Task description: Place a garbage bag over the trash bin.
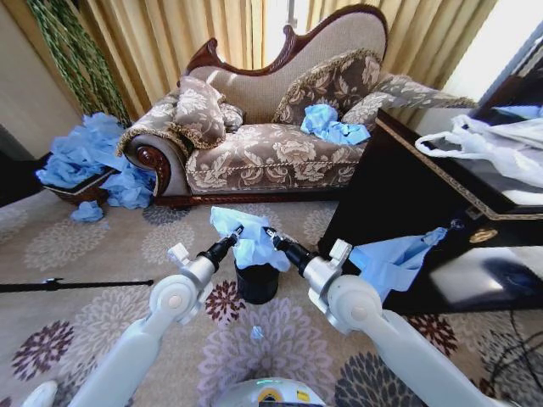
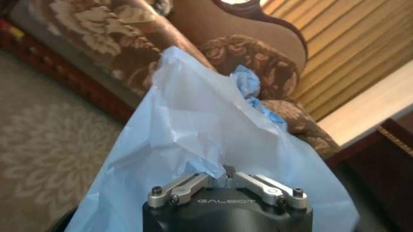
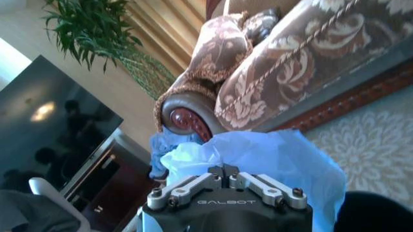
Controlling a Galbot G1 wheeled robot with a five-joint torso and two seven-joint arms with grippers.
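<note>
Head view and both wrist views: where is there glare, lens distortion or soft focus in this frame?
Head view: daylight blows out the curtains top centre and right, and the wide lens bows the dark cabinet. Left wrist view: the garbage bag is fairly crisp, while the sofa behind is soft. Right wrist view: the screen reflects blurred figures, and the plant is backlit.

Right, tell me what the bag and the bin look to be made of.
The garbage bag: thin light-blue plastic film, crinkled and translucent, pinched by the left end effector and right end effector. The trash bin: smooth black, probably plastic, though the look leaves that open.
</note>
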